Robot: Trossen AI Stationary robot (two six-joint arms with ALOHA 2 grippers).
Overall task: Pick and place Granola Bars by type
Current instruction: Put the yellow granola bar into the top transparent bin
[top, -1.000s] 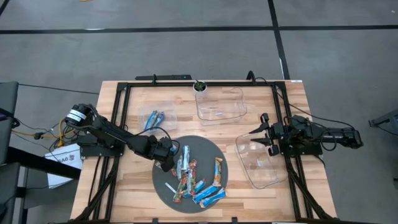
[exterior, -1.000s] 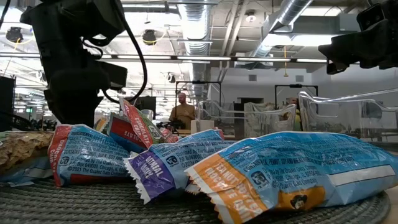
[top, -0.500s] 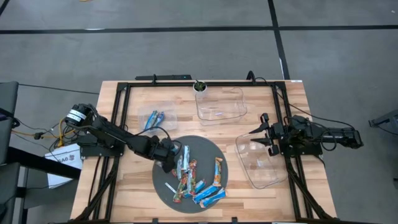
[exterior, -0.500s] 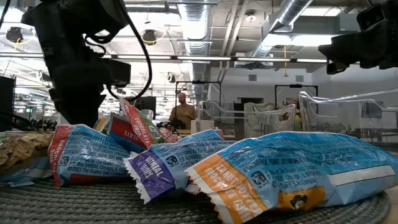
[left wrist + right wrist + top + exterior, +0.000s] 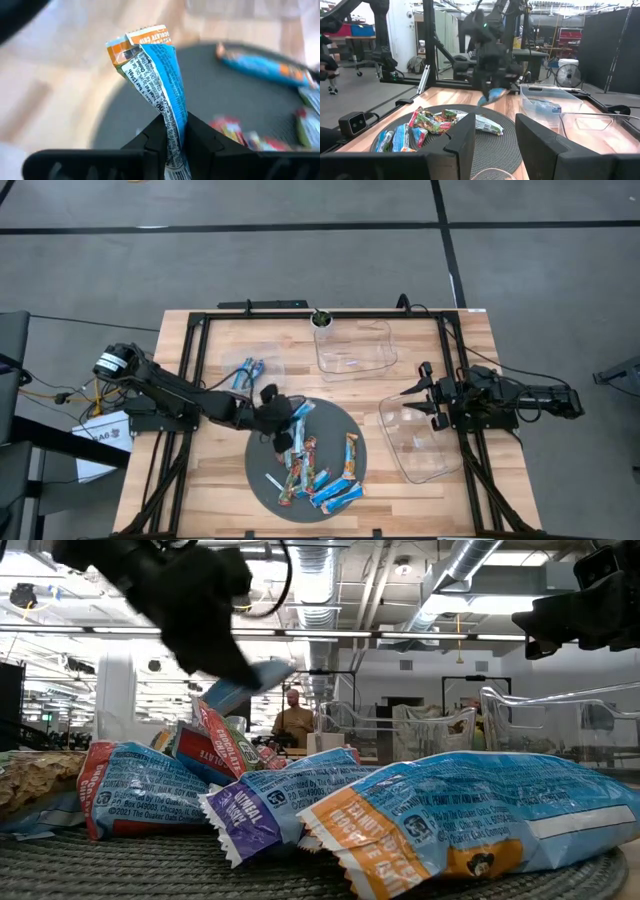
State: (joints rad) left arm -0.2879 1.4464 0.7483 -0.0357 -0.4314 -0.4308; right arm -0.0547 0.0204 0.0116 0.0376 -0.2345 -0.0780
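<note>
Overhead, table-level, two wrist views

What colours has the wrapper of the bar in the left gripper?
Blue and white with an orange end, the bar in the left gripper; left wrist view.

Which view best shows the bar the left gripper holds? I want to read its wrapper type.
The left wrist view: the blue-and-orange bar fills the frame, pinched in the left gripper. The high view shows it small over the mat; the low and right wrist views show just a blue end.
</note>
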